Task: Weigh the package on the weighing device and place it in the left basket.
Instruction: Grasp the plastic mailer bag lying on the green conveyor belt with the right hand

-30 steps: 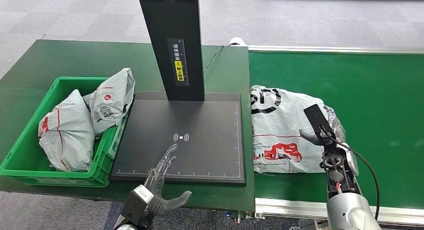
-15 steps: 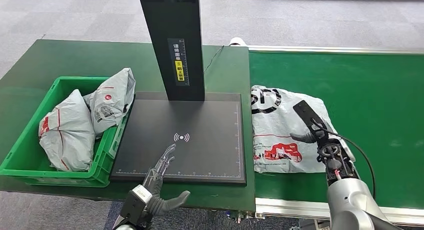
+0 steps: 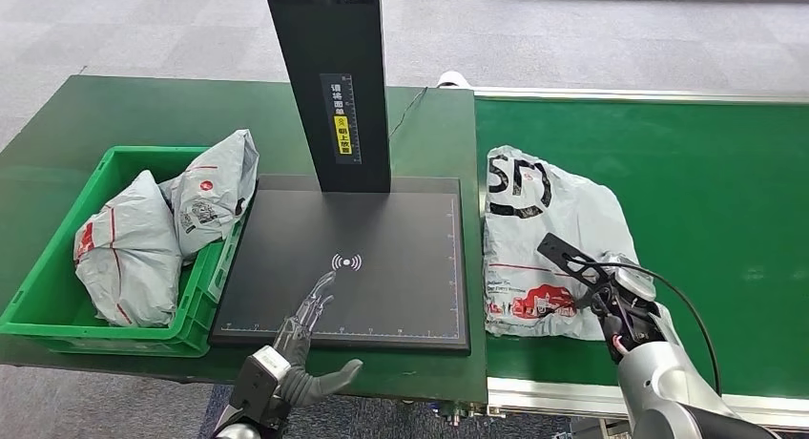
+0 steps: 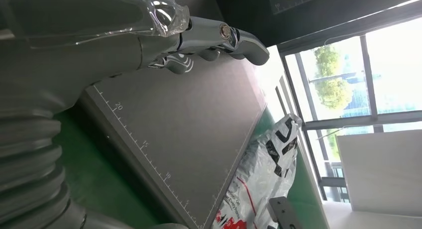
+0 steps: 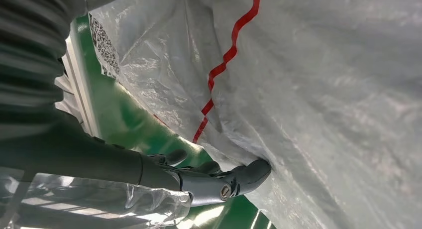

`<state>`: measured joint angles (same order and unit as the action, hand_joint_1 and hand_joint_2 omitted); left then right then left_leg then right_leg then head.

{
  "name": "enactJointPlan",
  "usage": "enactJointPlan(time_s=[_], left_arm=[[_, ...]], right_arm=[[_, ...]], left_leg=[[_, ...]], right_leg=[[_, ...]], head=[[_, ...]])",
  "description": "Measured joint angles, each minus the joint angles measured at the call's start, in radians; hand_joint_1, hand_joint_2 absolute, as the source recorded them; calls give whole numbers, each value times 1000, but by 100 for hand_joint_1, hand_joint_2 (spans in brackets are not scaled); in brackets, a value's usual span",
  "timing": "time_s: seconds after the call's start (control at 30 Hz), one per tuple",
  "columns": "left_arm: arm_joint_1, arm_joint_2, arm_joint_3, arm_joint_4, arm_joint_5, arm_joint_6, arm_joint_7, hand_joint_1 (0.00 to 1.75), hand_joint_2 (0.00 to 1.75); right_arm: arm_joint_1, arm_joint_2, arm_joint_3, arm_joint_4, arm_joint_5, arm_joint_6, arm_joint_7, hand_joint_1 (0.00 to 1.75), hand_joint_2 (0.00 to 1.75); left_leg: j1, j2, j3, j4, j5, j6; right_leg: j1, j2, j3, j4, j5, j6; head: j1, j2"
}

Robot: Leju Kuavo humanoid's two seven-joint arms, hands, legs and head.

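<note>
Right hand: the right hand (image 3: 611,291) is sitting at the near right edge of the package (image 3: 549,248) on the conveyor belt (image 3: 725,200). In the right wrist view its fingertips (image 5: 251,171) are pressing against the plastic film of the package, tucked at its lower edge where it meets the green belt. Whether the fingers are actually closing on the film or only touching it, I cannot tell.

Left hand: the left hand (image 3: 300,348) is hovering over the near edge of the weighing device (image 3: 382,267), fingers stretched forward and apart, thumb sticking out to the side, holding nothing. In the left wrist view the fingers (image 4: 219,37) are hanging above the dark plate without touching it.

Package: white-grey poly mailer with black and red print, lying flat on the belt just to the right of the scale plate, its left edge close beside the plate.

Weighing device: flat black plate with a ruled border and a wireless symbol, a tall black column (image 3: 329,86) standing at its far edge.

Left basket: the green basket (image 3: 43,291) is sitting just left of the plate, two grey mailer bags (image 3: 167,234) lying in it.
</note>
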<state>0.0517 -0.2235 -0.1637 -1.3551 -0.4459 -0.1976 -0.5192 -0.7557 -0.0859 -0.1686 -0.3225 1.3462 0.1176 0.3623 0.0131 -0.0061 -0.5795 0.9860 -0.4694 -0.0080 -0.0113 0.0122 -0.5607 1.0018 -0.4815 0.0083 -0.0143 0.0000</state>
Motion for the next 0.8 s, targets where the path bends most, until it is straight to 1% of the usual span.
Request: enactJointPlan(time_s=[0.03, 0.3, 0.6, 0.67, 0.7, 0.8], left_arm=[[-2, 0, 0, 2, 2, -1, 0, 0, 175], [-1, 5, 0, 13, 16, -1, -8, 0, 175], [11, 10, 2, 14, 17, 0, -21, 0, 175], [17, 11, 3, 13, 17, 2, -22, 0, 175], [20, 11, 3, 12, 17, 4, -23, 0, 175], [32, 11, 3, 6, 16, 13, -25, 0, 175]], right_arm=[[1, 0, 4, 2, 4, -2, -7, 175, 175], [5, 3, 9, 7, 6, -82, -130, 175, 175], [-5, 13, 6, 7, -15, -145, -248, 175, 175], [-6, 17, -3, 7, -41, -197, -290, 175, 175], [-7, 19, -13, 6, -66, -239, -325, 175, 175], [-16, 27, -66, -6, -183, -373, -456, 175, 175]], left_leg=[[0, 0, 0, 0, 0, 0], [0, 0, 0, 0, 0, 0], [0, 0, 0, 0, 0, 0], [0, 0, 0, 0, 0, 0], [0, 0, 0, 0, 0, 0], [0, 0, -1, 0, 0, 0]], right_leg=[[0, 0, 0, 0, 0, 0], [0, 0, 0, 0, 0, 0], [0, 0, 0, 0, 0, 0], [0, 0, 0, 0, 0, 0], [0, 0, 0, 0, 0, 0], [0, 0, 0, 0, 0, 0]], head=[[0, 0], [0, 0], [0, 0], [0, 0], [0, 0], [0, 0]])
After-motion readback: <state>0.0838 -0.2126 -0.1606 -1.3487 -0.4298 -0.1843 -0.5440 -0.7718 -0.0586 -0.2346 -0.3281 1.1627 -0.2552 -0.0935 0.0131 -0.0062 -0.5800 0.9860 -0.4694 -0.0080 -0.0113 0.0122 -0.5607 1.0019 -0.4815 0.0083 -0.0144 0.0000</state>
